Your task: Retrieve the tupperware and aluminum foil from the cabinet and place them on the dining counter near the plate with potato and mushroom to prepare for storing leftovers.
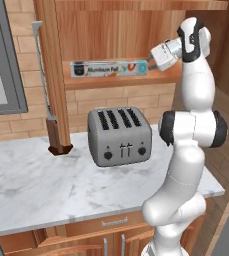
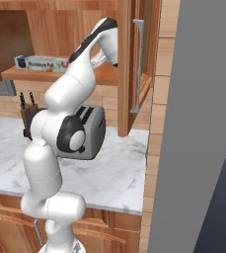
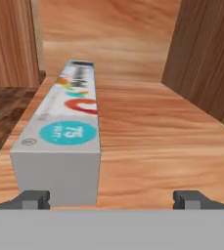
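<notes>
A grey metal four-slot toaster [image 1: 119, 137] with two dark knobs on its front is seen standing on a white-grey marble worktop [image 1: 36, 185], near the brick-tiled back wall [image 1: 111, 100]. A dark brown wooden knife block [image 2: 29, 114] with black handles is set on the same worktop, beside the toaster in the right base view. Wooden base cabinets with thin metal handles [image 1: 113, 245] are seen under the worktop. A grey-framed window [image 1: 3, 60] is set in the wall at the left.
</notes>
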